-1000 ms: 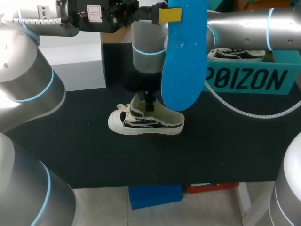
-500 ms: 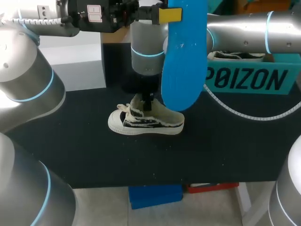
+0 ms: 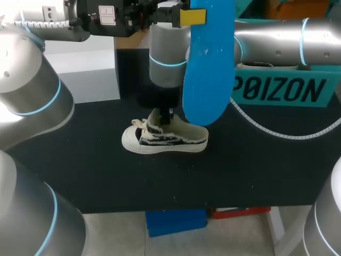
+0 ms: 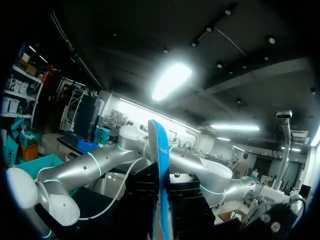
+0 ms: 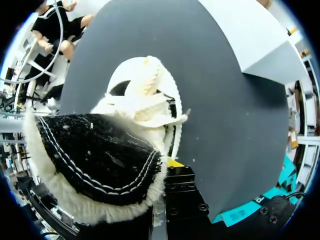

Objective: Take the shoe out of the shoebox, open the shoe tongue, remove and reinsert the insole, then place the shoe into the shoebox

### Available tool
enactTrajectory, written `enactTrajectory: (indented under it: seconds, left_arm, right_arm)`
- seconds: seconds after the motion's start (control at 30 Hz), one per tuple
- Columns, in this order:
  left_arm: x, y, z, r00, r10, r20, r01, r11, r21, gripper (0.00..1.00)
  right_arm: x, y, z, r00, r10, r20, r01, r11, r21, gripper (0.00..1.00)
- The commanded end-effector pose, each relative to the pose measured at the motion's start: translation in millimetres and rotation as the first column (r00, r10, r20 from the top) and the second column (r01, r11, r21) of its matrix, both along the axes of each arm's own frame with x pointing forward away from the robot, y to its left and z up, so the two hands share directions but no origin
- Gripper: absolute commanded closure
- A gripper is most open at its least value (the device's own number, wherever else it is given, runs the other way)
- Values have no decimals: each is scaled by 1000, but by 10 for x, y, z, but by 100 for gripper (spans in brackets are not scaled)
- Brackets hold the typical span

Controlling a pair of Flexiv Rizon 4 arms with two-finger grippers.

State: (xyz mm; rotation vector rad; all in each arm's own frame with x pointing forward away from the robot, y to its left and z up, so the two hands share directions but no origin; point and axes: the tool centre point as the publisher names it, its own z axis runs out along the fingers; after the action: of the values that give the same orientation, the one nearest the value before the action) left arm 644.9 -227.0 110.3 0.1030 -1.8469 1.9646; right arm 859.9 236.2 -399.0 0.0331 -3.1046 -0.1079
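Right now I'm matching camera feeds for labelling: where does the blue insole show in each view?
Head view: blue insole hangs upright at top centre, above the shoe.
Left wrist view: the blue insole stands edge-on, clamped in the left hand.
Right wrist view: not in it; the shoe fills it.
Shared landmark: the right arm joins head and left wrist views; the shoe, head and right wrist.

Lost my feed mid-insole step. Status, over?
Left pincer shut on blue insole, held upright. Right pincer down at the shoe, grip hidden. Shoe on table, outside shoebox.
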Motion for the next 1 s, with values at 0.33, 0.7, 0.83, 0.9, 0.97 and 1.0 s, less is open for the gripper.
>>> enactTrajectory:
  seconds: [0.33,0.7,0.83,0.9,0.97,1.0]
  left_arm:
    - [-7,-8,1,1000,3,-1,-3,1000,3,100]
    - [-7,-8,1,1000,3,-1,-3,1000,3,100]
    - [-7,-8,1,1000,3,-1,-3,1000,3,100]
    - [-7,-8,1,1000,3,-1,-3,1000,3,100]
    - [-7,-8,1,1000,3,-1,-3,1000,3,100]
    - [-7,-8,1,1000,3,-1,-3,1000,3,100]
  right_arm:
    - [-11,-18,-22,1000,1,0,-1,1000,5,100]
    - [-11,-18,-22,1000,1,0,-1,1000,5,100]
    - [-11,-18,-22,1000,1,0,-1,1000,5,100]
    - [14,-37,41,1000,-19,18,19,1000,-8,100]
    - [67,-85,233,996,-74,57,74,997,-5,100]
    - [98,-116,321,992,-106,69,107,994,-8,100]
